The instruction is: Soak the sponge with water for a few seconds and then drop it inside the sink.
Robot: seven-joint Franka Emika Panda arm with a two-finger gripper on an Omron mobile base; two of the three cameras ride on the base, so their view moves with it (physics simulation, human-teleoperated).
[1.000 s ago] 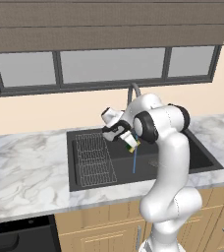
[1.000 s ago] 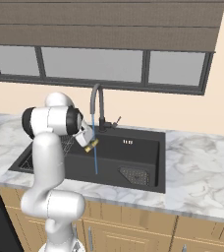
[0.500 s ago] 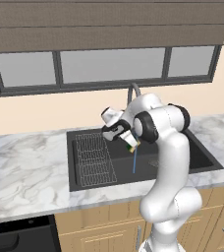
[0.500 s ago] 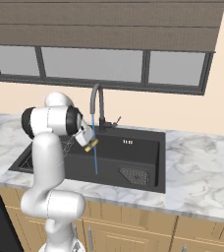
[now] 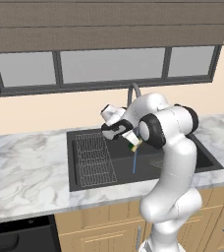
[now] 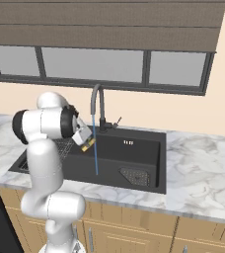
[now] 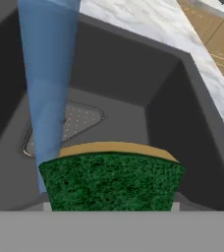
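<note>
My gripper [image 5: 131,141] hangs over the black sink [image 5: 74,180], shut on the sponge [image 5: 135,145]. In the hand view the sponge [image 7: 111,181] shows its dark green face, with the yellow layer along the top edge. The water [image 7: 47,93] falls as a light-blue stream from the curved faucet [image 6: 96,97] and passes the sponge's left end, touching it. From the right base view the sponge [image 6: 88,144] sits right beside the water [image 6: 95,157], well above the sink [image 6: 154,186] floor.
A wire grid rack [image 5: 93,156] lies in the left part of the basin. The drain [image 6: 134,176] is on the floor at the right. Marble counter [image 5: 20,170] runs on both sides, with windows behind and wooden cabinets [image 6: 134,225] below.
</note>
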